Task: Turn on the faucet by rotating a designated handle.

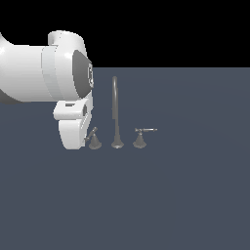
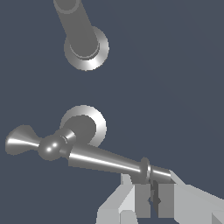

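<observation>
A: Faucet (image 1: 116, 114) first: where does it stand?

B: On the flat grey floor (image 1: 185, 195), well in from its edges and nearer the far edge. The tall spout (image 2: 78, 30) rises between two short levers.

A: And the handle (image 2: 98, 158)?

B: It is the lever at the exterior view's left, on a flared base (image 2: 89, 124), angled down toward the white arm (image 1: 58, 73). The other lever (image 1: 141, 133) points level toward the exterior view's right.

A: The gripper (image 2: 151, 201)?

B: In the wrist view its fingers (image 2: 142, 199) sit at the thin tip of the handle, with only a narrow gap between them. I cannot tell whether they pinch it.
</observation>
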Action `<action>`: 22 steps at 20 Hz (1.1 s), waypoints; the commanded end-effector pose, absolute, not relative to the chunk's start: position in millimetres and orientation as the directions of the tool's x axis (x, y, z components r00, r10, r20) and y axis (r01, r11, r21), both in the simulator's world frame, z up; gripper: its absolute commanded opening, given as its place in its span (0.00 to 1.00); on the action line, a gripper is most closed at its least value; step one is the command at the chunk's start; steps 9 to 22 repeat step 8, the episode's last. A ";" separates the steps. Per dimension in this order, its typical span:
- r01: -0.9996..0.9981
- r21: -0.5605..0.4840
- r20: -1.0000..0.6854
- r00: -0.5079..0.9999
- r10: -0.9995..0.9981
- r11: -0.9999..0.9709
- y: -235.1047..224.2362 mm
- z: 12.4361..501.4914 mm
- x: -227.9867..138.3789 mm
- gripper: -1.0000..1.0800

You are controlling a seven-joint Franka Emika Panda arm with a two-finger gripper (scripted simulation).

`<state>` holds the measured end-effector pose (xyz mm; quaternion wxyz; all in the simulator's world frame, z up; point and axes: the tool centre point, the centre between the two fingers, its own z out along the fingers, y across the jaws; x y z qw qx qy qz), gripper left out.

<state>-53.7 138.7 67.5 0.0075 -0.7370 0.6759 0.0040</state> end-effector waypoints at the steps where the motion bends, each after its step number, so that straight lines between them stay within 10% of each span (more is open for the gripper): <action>1: -0.998 -0.005 -0.009 0.060 -0.998 -0.060 113.0 66.9 -46.8 0.00; 22: -0.999 0.000 0.000 0.040 -0.999 -0.040 73.2 65.1 -37.8 0.00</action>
